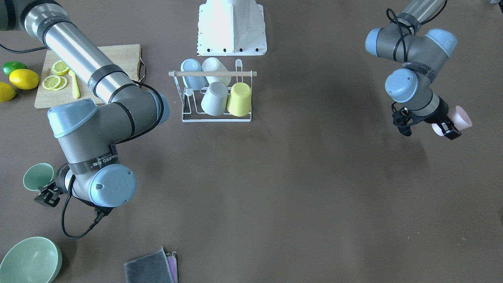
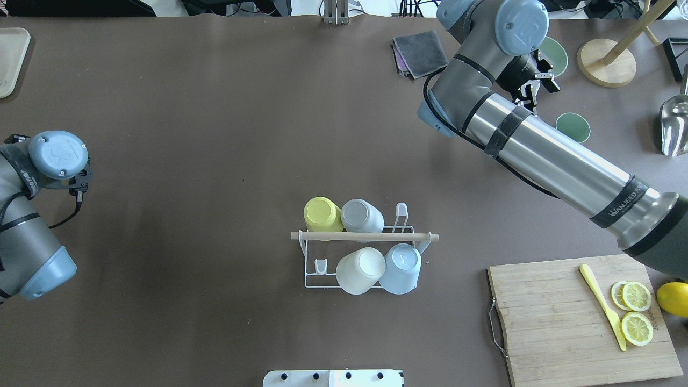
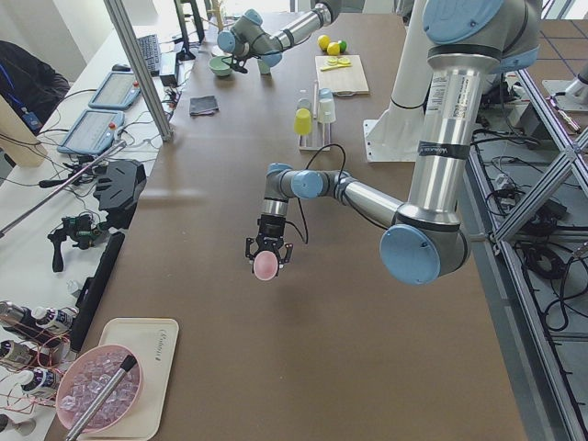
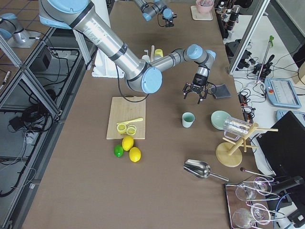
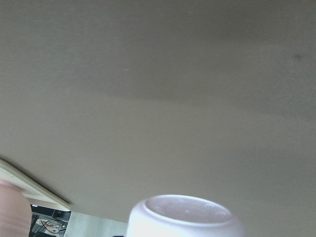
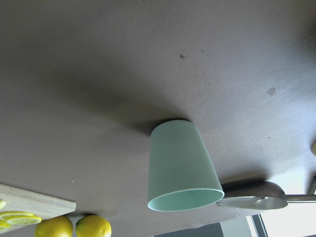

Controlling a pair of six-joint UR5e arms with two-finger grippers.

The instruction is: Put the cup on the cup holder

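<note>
The cup holder [image 1: 214,74] is a white wire rack with a wooden rod, standing mid-table; it also shows in the overhead view [image 2: 365,236]. Blue, white, grey and yellow cups hang upside down on it. My left gripper [image 1: 447,127] is shut on a pink cup [image 1: 460,119], held sideways above the table, far from the rack. The left wrist view shows that cup's base [image 5: 185,217]. My right gripper [image 1: 47,193] is open and empty, hovering beside a green cup [image 1: 38,176] that stands upright on the table [image 6: 182,170].
A cutting board [image 1: 122,55] with lemon slices and a yellow knife, plus lemons [image 1: 23,78] and a lime, lie beside the right arm. A green bowl [image 1: 29,261], folded cloths [image 1: 151,267], a metal scoop [image 4: 200,168] and the robot base [image 1: 232,27] are around.
</note>
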